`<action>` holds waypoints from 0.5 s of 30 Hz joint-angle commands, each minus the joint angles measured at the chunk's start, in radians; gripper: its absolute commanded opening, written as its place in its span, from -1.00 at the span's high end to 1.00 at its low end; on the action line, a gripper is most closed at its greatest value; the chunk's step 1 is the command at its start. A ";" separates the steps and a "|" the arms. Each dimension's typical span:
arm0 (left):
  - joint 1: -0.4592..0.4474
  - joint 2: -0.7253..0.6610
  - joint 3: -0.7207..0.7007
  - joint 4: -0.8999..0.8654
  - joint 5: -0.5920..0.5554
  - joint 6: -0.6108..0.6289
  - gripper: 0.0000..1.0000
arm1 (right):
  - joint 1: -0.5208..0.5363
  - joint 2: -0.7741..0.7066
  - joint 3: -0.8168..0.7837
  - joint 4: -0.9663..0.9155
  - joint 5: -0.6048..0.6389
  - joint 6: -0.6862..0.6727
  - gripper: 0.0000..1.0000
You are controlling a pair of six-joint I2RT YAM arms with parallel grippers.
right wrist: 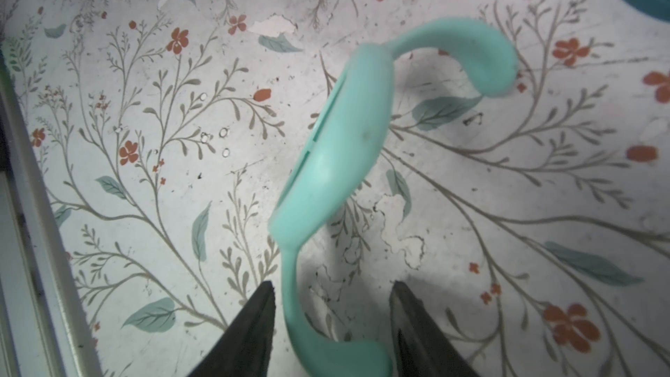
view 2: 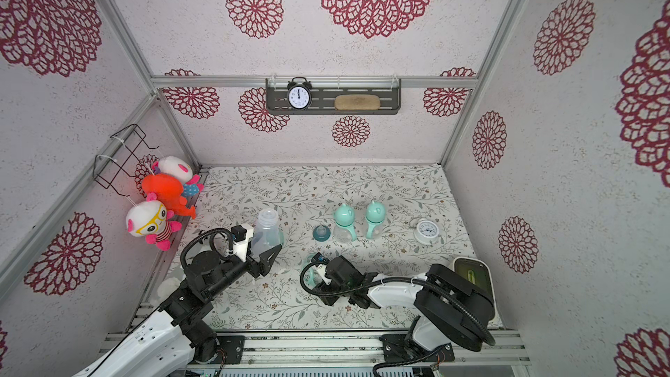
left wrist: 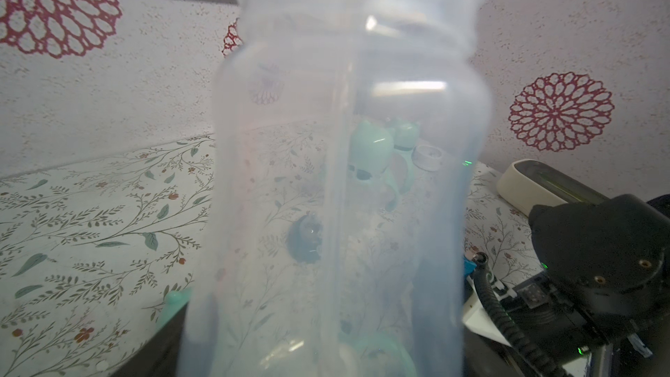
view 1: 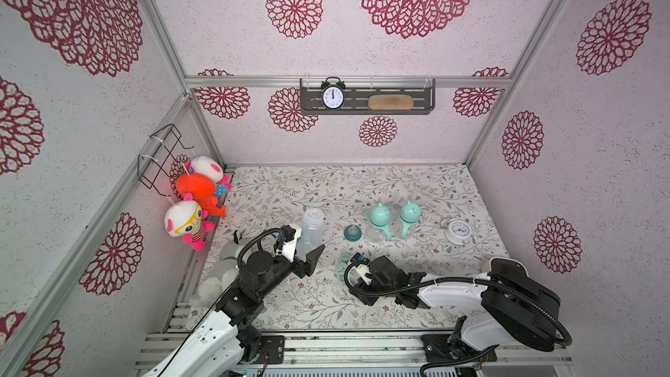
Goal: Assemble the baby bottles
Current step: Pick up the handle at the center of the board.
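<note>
Your right gripper (right wrist: 332, 284), half-wide, is straddling one handle of the ring (right wrist: 337, 146), which is running straight ahead; your left gripper (view 1: 307, 250) is holding the bottle (view 1: 311, 228).

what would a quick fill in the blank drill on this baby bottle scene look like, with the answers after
1. ____ capped bottles stand upright on the table.
2. The clear bottle in the left gripper wears ____ cap.
3. The right gripper's fingers straddle one ____ of the mint ring.
4. The black clock stands on a wall ____.
Missing words: two; no; handle; shelf.
</note>
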 commanded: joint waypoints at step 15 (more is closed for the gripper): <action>0.006 -0.027 0.028 0.025 0.002 0.010 1.00 | 0.032 0.102 0.069 0.005 -0.012 -0.008 0.39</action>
